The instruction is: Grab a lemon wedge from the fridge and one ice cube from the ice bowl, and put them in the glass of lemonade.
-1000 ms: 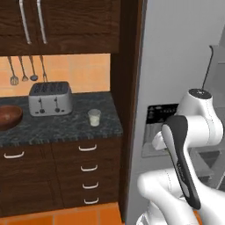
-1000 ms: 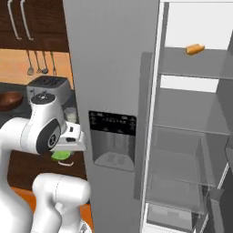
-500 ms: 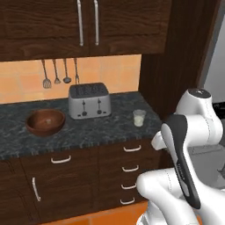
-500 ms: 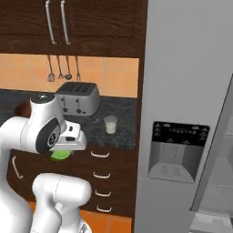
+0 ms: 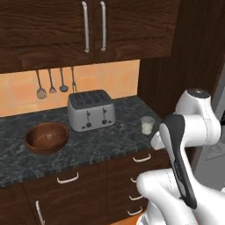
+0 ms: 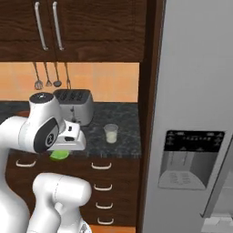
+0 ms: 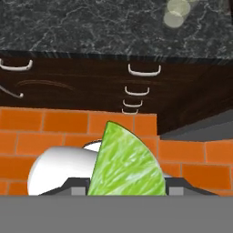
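Note:
My gripper [image 7: 127, 187] is shut on the lemon wedge [image 7: 127, 164], a yellow-green slice standing up between the fingertips, over the orange floor in front of the counter drawers. From the right base view the lemon wedge [image 6: 59, 154] shows as a green patch under the hand, below counter height. The glass of lemonade [image 5: 147, 125] [image 6: 111, 133] [image 7: 176, 12] stands near the counter's right end, ahead of the hand. At the left of the counter sits the ice bowl [image 5: 46, 137], with a faint pale speck inside. The fridge [image 6: 195, 91] rises at the right.
A silver toaster [image 5: 91, 110] [image 6: 75, 105] stands at the back of the dark stone counter [image 5: 101, 147] between bowl and glass. Utensils [image 5: 55, 83] hang on the orange wall. Wooden cabinets [image 5: 92, 30] sit above, drawers [image 6: 104, 182] below. The fridge's black dispenser panel [image 6: 191, 159] faces out.
Both base views have slid: the base has driven left, so the fridge moved to the right and the counter with toaster, bowl and glass is now central. The wedge stays gripped.

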You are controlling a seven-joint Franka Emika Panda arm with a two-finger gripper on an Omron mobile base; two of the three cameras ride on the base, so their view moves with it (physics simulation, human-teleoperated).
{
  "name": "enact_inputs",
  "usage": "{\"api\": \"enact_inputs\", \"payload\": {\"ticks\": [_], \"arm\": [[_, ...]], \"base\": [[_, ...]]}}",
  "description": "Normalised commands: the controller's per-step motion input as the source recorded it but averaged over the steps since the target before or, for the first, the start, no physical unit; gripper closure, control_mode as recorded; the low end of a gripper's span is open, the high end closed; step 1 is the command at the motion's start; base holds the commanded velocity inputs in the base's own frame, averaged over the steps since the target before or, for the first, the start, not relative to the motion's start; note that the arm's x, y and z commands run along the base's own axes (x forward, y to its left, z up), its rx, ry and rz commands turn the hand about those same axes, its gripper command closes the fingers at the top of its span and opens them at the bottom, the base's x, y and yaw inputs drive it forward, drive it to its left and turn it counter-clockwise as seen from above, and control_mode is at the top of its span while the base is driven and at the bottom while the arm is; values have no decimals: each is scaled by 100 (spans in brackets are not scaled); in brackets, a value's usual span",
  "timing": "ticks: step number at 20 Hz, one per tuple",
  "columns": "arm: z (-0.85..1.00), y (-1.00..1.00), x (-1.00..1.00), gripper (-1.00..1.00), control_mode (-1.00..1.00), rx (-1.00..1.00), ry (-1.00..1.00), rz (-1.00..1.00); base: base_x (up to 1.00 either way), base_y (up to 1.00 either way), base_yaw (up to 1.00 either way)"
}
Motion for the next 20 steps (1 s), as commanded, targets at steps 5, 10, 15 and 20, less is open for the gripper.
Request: {"api": "enact_inputs", "payload": {"ticks": [5, 10, 15, 20], "arm": [[0, 0, 0, 100, 100, 0, 0, 0], [0, 0, 8, 100, -100, 0, 0, -1], [9, -1, 6, 100, -100, -1, 0, -1], [0, -8, 19, 100, -100, -10, -6, -39]], "base": [[84, 0, -9], [47, 0, -7], [0, 0, 0], [0, 0, 0]]}}
